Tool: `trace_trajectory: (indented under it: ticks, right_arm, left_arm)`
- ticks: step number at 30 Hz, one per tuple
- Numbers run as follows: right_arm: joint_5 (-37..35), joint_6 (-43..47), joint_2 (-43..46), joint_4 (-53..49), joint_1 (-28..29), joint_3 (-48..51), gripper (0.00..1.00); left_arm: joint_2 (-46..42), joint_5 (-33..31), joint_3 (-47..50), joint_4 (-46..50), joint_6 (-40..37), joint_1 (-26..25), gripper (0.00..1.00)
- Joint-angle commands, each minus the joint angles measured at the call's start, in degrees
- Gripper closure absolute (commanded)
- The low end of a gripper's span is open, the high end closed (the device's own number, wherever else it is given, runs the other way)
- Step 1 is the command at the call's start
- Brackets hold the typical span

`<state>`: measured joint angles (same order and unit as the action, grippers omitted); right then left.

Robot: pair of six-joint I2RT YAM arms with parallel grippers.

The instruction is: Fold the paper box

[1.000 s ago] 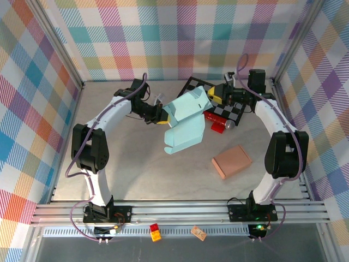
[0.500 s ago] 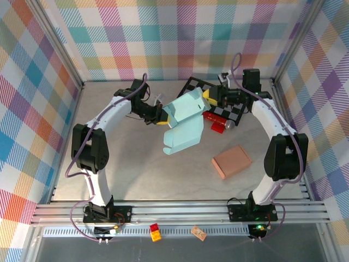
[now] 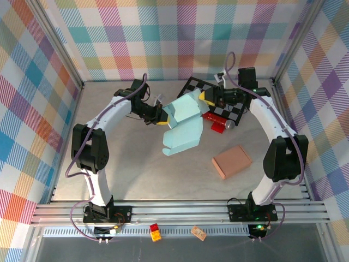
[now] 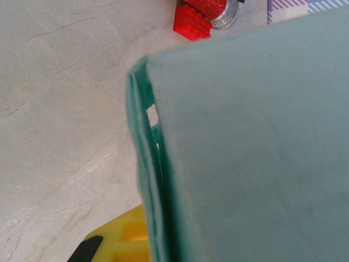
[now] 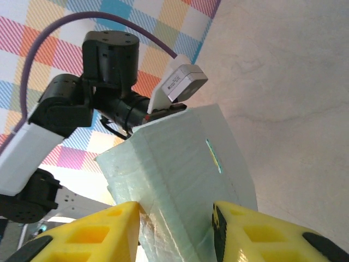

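Observation:
The light blue paper box hangs tilted above the table's middle, part-folded, with a flap raised at its top. My left gripper is shut on the box's left edge. In the left wrist view the box panel looms large and one yellow finger shows beside its edge. My right gripper is at the box's upper right flap. In the right wrist view its yellow fingers stand wide apart, open, with the box's folded end between them.
A black and white chequered board lies at the back right, with a red and silver cylinder and a red brick on its near edge. A tan block lies front right. Small bricks sit on the front rail.
My right gripper has moved a little left at the box's upper right flap. The left gripper and the box have stayed still.

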<state>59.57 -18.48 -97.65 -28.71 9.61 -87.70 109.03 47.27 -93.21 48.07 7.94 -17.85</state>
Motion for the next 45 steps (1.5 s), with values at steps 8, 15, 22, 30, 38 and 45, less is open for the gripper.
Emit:
trace_trajectory:
  ticks: [8,15,22,30,38,45]
  right_arm:
    - [-11.14,9.97,3.52,-10.9,3.81,-4.19,0.63]
    - [-19.05,12.35,3.44,-13.41,5.85,-6.18,0.59]
    - [-23.99,13.93,2.06,-15.36,8.02,-8.72,0.65]
    - [-35.5,14.97,-0.26,-18.81,11.67,-11.93,0.65]
    - [-42.96,15.85,-2.57,-20.95,14.27,-13.81,0.67]
    - [-49.9,15.99,-4.56,-21.9,16.4,-15.6,0.67]
  left_arm:
    - [-0.23,-0.24,-1.45,1.22,0.84,-0.08,1.0]
    - [-0.41,-0.29,-1.45,1.51,0.67,-0.08,1.0]
    - [-0.66,-0.46,-1.45,2.02,0.33,-0.08,1.0]
    - [-1.02,-0.6,-1.45,2.51,-0.1,-0.17,1.0]
    - [-1.1,-0.7,-1.54,2.84,-0.39,-0.3,1.0]
    - [-1.24,-0.79,-1.8,3.25,-0.65,-0.44,1.0]
